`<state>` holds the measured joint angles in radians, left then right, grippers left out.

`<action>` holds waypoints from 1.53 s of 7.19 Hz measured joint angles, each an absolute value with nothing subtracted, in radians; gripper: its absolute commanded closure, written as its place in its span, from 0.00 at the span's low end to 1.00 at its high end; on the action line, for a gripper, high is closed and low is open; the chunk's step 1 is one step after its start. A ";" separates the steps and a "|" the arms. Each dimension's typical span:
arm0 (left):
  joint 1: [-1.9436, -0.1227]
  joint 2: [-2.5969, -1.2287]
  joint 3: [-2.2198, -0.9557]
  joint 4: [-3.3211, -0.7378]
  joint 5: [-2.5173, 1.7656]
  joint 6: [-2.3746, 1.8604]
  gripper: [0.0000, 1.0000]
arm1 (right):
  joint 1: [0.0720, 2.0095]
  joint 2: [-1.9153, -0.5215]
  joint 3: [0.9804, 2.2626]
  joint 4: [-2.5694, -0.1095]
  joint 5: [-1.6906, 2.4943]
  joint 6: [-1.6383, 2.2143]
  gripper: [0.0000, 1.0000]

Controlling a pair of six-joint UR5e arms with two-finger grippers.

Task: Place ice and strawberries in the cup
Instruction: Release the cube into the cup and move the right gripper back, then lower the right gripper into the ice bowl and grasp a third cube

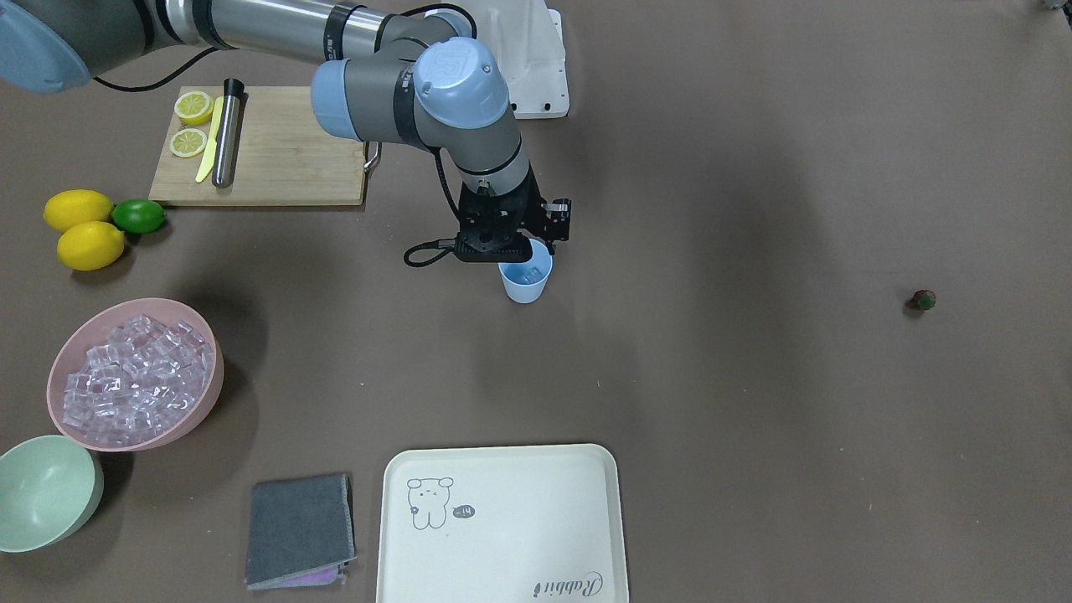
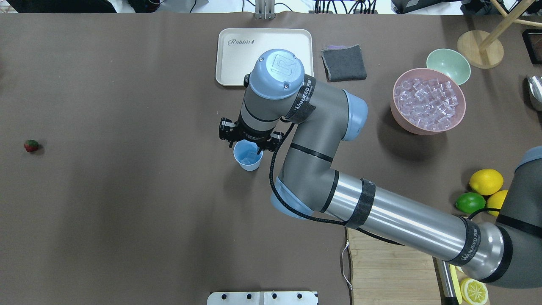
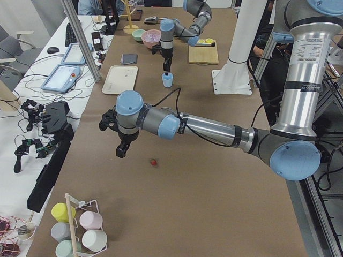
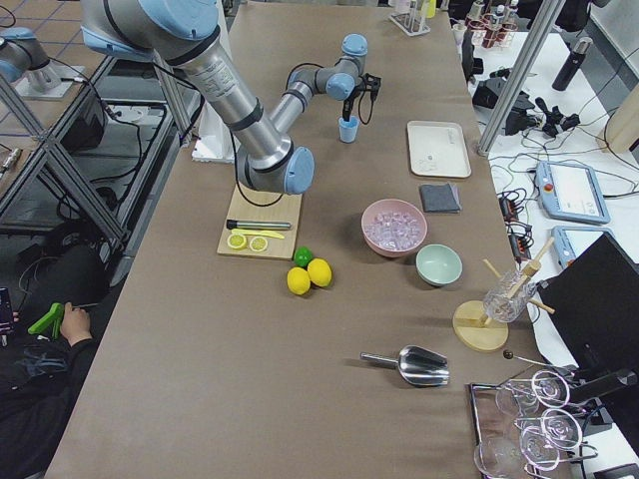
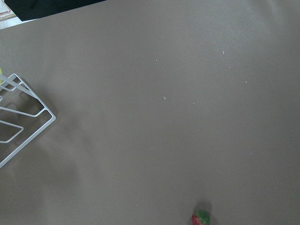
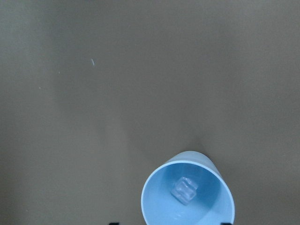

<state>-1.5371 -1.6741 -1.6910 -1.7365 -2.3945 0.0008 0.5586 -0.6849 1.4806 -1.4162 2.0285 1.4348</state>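
Ice [image 6: 185, 191], one cube, lies in the cup [image 6: 154, 199] under my right gripper [image 1: 512, 249], fingers wide apart, holding nothing. Strawberry [image 5: 200, 218] sits at six o'clock in my left wrist view. My left gripper [image 3: 122, 150]: open, empty.

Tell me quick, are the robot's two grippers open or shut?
Left gripper: open, empty.
Right gripper: open, empty, over the cup.
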 measured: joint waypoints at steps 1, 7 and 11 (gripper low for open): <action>-1.537 -1.675 -1.692 -1.736 -2.395 -0.001 0.02 | 0.589 -0.681 1.532 -1.479 2.057 1.438 0.01; -1.537 -1.674 -1.702 -1.737 -2.396 -0.002 0.02 | 1.054 -1.055 1.830 -1.811 2.200 0.657 0.01; -1.537 -1.675 -1.706 -1.736 -2.398 -0.003 0.02 | 1.156 -1.127 1.688 -1.789 2.181 0.499 0.01</action>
